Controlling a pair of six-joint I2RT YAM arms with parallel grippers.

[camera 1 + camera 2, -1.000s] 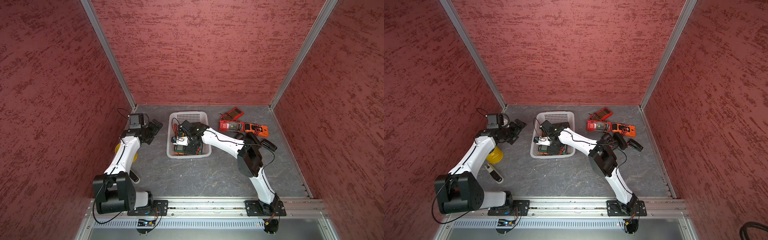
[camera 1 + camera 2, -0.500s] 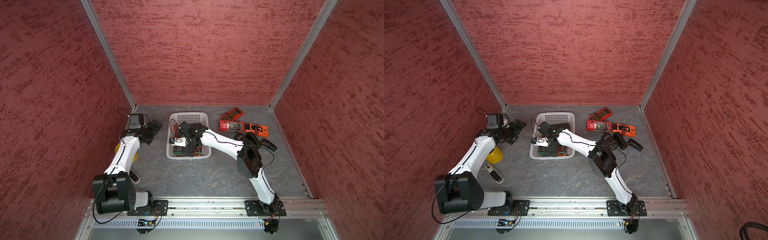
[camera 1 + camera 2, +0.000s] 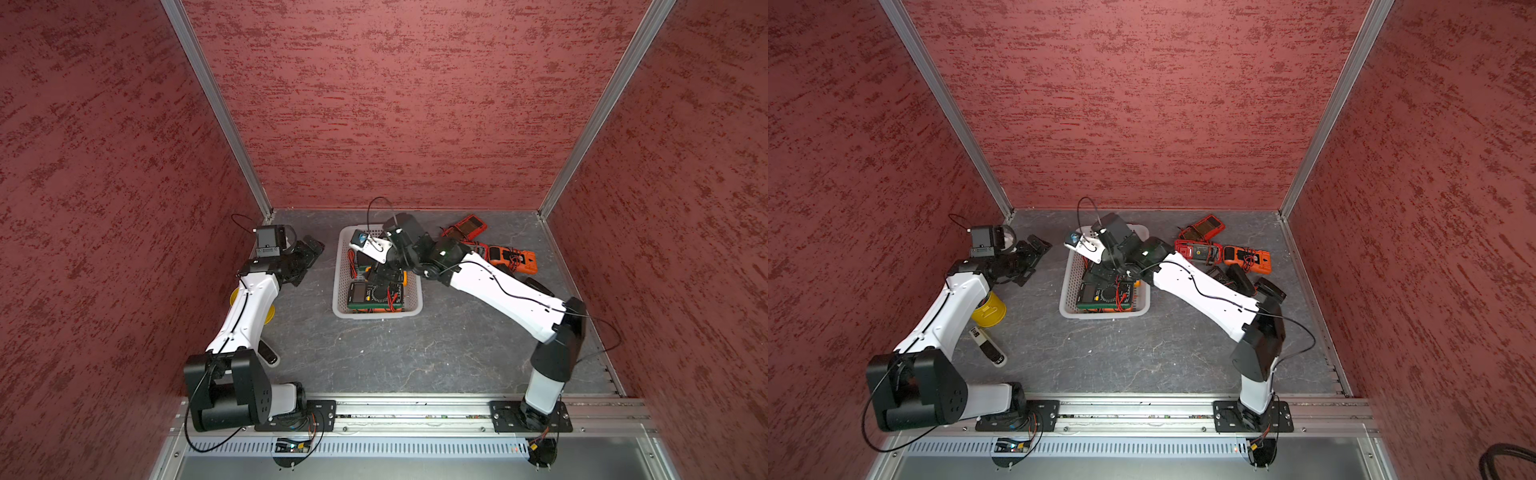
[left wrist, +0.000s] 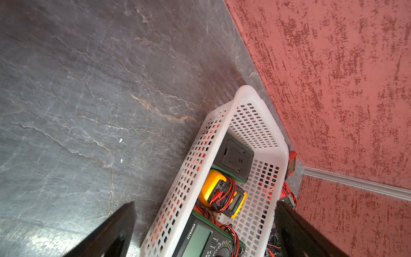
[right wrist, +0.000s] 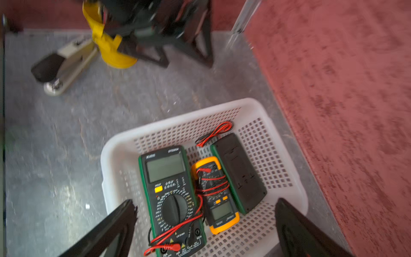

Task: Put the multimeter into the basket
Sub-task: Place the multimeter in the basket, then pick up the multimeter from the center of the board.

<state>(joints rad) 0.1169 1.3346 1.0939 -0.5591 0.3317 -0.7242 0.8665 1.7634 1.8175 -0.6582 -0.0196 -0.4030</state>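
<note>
I see the right gripper (image 5: 205, 204) hanging over the white perforated plastic basket (image 3: 376, 315), its jaws spread wide and holding nothing. Inside, the large black green-edged multimeter (image 5: 171, 195) lies face up at the near end. Its long axis runs across the basket, with the display toward the robot's left. A small yellow multimeter (image 5: 214, 195) lies parallel beside it, with its display the opposite way. The left gripper (image 4: 204, 204) is also wide and empty.
</note>
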